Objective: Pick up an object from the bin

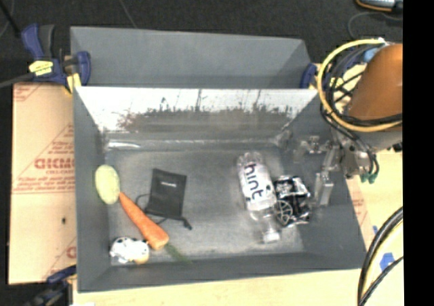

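My gripper (316, 174) hangs at the bin's right side, its fingers apart with nothing between them. Just left of and below it lies a small black-and-white wheeled gadget (291, 203). A clear plastic bottle (256, 194) with a white "hint" label lies against that gadget's left side, cap toward the front. The gripper touches neither.
On the left of the bin floor lie a flat black pouch (167, 193) with a cord, an orange carrot (144, 220), a pale green oval piece (106, 184) and a small white-and-black toy (129, 250). The arm's orange cover and looped cables sit over the right rim.
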You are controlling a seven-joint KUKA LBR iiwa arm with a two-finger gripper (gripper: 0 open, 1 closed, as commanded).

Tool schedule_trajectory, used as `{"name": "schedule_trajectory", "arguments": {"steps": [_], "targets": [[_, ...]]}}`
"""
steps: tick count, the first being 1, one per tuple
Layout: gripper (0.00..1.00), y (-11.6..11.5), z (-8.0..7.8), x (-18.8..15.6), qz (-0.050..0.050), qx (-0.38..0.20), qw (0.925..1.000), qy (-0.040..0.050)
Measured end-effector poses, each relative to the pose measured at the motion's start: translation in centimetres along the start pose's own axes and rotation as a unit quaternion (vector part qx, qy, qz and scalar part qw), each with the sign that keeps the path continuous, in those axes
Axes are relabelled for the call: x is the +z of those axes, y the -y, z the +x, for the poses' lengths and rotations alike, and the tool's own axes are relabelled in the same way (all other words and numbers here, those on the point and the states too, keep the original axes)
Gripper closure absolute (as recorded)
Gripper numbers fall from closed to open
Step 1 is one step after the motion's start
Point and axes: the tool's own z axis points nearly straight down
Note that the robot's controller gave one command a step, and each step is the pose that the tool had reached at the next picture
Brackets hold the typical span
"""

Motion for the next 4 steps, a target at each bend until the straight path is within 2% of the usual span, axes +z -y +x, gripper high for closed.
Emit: {"name": "schedule_trajectory", "arguments": {"steps": [1, 2, 3, 4], "targets": [[0.0, -0.1, -0.2, -0.5, 0.001, -0.002, 1.0, 0.0041], [0.0, 0.1, -0.8, 3.0, 0.001, 0.021, 0.9998, 0.0058], [0.0, 1.6, -2.7, 6.0, 0.002, 0.017, 0.9998, 0.0065], [0.0, 1.7, -0.8, 9.4, 0.002, 0.029, 0.9996, 0.0082]]}}
